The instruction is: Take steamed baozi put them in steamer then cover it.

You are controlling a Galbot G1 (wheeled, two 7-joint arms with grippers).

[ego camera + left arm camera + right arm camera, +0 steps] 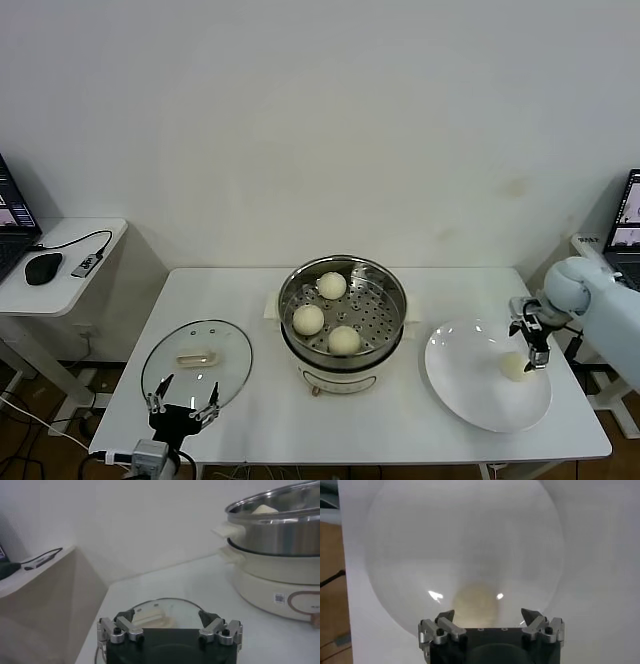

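white table [250, 420] | white plate [460, 385] | side desk [60, 290] | mouse [43, 268]

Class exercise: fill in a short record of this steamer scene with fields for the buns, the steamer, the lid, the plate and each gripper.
Buns in steamer: three baozi on the perforated tray
Bun left: one baozi on the plate
Steamer: mid-table, uncovered
Cover: flat on the table, left of the steamer
Plate: right of the steamer
Right gripper: open, directly over the last bun
Left gripper: open, at the cover's near edge, holding nothing
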